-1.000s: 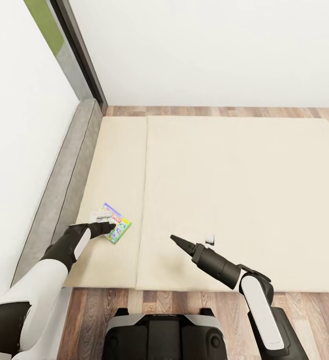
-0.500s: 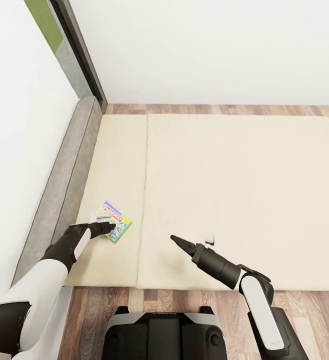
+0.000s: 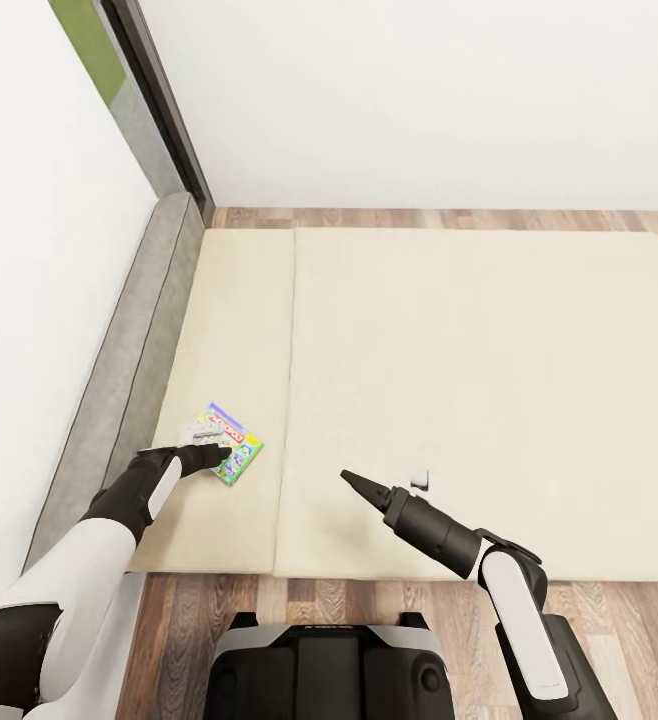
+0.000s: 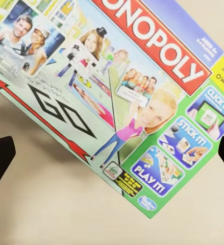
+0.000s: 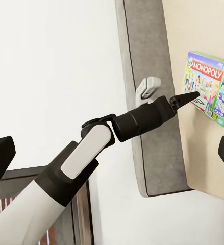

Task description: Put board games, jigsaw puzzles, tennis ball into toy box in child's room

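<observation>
- Beige bed (image 3: 469,380) fills the floor; a board game (image 3: 225,441) lies near its left edge.
- Left tool (image 3: 219,456), spread open, hovers directly over the box.
- Right tool (image 3: 354,482), open, idles farther right.

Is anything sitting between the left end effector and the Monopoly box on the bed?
Nothing visible does. The left end effector hangs open right over the Monopoly box, which lies flat and alone on the beige bed. In the left wrist view its cover is unobstructed.
</observation>
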You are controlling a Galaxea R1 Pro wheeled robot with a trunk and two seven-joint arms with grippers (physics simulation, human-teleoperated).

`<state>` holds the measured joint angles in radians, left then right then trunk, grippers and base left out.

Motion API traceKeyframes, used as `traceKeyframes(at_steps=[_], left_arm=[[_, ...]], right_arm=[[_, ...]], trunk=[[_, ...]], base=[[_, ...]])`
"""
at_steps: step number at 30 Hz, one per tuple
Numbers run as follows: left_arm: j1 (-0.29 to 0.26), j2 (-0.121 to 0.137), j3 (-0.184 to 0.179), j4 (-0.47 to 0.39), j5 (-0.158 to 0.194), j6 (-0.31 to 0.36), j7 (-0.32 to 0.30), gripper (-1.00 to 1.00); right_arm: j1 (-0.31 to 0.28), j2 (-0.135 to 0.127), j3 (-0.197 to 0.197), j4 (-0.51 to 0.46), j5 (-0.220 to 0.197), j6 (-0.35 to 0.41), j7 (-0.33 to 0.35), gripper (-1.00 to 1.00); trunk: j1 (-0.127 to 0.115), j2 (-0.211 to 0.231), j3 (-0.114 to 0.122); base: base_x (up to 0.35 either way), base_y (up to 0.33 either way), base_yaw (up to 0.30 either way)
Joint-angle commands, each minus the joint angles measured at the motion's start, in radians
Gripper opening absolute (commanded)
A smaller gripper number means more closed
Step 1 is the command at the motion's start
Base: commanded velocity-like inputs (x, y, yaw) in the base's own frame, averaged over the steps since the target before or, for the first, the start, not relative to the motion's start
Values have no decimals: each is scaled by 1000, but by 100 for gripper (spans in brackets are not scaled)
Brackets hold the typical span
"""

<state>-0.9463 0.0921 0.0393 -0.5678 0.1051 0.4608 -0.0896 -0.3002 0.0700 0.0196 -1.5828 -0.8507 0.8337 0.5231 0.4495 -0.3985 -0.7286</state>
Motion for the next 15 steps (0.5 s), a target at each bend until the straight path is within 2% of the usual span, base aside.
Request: traceKeyframes(at_steps=[1,15], left_arm=[[0,0,3,-1,10,7,-1,100],[0,0,6,-2,10,7,-1,100]], right_arm=[[0,1,-1,0,-1,5,2,100],[0,1,-1,0,-1,2,2,100]], trunk=[[1,-1,-1],[1,-1,-1]], base=[[0,0,0],[0,0,0]])
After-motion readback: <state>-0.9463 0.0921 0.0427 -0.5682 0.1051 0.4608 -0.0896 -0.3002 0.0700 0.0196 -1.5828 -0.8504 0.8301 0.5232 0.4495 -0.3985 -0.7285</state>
